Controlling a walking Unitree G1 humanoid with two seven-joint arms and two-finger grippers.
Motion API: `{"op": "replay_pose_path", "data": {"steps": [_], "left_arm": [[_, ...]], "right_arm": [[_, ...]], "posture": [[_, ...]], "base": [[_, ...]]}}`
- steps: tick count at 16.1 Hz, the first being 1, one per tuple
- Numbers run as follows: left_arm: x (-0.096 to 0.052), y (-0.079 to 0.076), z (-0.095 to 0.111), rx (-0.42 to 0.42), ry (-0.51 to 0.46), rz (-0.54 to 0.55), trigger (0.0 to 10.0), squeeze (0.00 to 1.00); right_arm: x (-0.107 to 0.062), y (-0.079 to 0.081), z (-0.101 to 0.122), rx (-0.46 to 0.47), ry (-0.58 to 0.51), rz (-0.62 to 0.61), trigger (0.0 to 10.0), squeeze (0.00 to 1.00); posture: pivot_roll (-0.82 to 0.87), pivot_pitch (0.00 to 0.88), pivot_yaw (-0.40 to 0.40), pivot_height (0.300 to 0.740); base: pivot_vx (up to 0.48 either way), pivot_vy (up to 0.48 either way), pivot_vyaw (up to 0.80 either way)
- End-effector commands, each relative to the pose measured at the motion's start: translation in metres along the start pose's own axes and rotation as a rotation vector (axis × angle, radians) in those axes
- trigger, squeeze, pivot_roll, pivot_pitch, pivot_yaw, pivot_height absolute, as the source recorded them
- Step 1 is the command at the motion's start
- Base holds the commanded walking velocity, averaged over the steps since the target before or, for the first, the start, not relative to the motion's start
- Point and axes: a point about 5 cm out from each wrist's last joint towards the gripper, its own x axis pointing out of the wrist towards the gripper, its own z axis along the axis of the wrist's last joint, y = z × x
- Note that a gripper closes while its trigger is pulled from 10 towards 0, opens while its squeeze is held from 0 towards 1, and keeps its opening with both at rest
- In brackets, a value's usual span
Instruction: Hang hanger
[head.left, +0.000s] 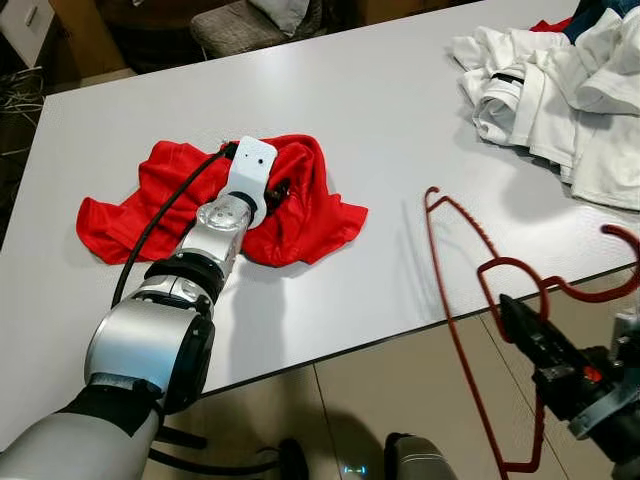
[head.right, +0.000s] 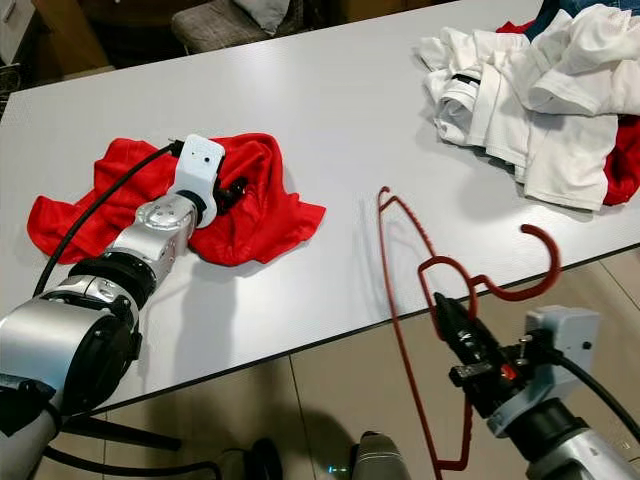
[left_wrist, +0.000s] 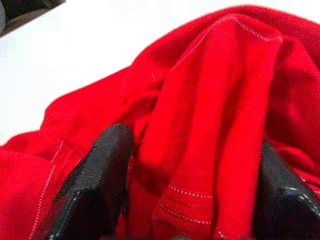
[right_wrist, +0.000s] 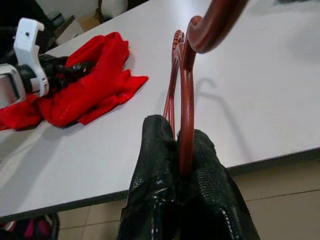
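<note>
Pale grey tabletop (head.left: 400, 110) is seen stretching across the scene, with tan floor tiles (head.left: 400, 400) below its near edge. On the left part of the table a crumpled red shirt (head.left: 130, 215) is spread, and the left gripper (head.left: 278, 190) is pressed down into its folds; its black fingers (left_wrist: 100, 175) are held apart with a ridge of red cloth bunched between them, though a firm grip cannot be confirmed. Right of the shirt, at the near table edge, a red hanger (head.right: 400, 330) is held in the air by the right gripper (head.right: 445, 315), whose fingers are closed tightly on the wire just below the hook. The hanger's long axis is seen running from the floor side up and away over the table, and its hook (head.right: 535, 265) is curled toward the right. At the far right, a heap of white garments (head.left: 560, 90) is piled on the table.
</note>
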Motion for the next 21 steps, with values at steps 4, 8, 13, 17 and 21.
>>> {"op": "replay_pose_path", "data": {"steps": [4, 8, 13, 17, 21], "left_arm": [[0.001, 0.005, 0.01, 0.031, -0.011, -0.014, 0.0, 0.0], [0.002, 0.003, 0.011, 0.034, -0.002, -0.035, 0.0, 0.0], [0.001, 0.002, 0.008, 0.049, 0.021, -0.052, 0.0, 0.0], [0.004, -0.001, 0.027, 0.053, -0.046, -0.101, 0.0, 0.0], [0.004, -0.005, 0.053, 0.028, -0.164, -0.202, 0.0, 0.0]], "right_arm": [[0.002, 0.002, 0.001, -0.006, 0.009, 0.027, 10.0, 0.0], [0.006, 0.007, -0.002, -0.004, 0.023, 0.073, 10.0, 0.0], [0.009, 0.011, -0.003, -0.002, 0.031, 0.118, 10.0, 0.0], [0.017, 0.019, -0.004, -0.002, 0.049, 0.206, 10.0, 0.0], [0.037, 0.019, -0.01, 0.025, 0.067, 0.238, 10.0, 0.0]], "posture": [[-0.46, 0.148, 0.145, 0.74], [-0.46, 0.135, 0.151, 0.74], [-0.46, 0.122, 0.159, 0.74], [-0.44, 0.085, 0.17, 0.74], [-0.35, 0.034, 0.168, 0.74]], "base": [[0.0, 0.0, 0.0], [0.0, 0.0, 0.0], [0.0, 0.0, 0.0], [0.0, 0.0, 0.0], [0.0, 0.0, 0.0]]}}
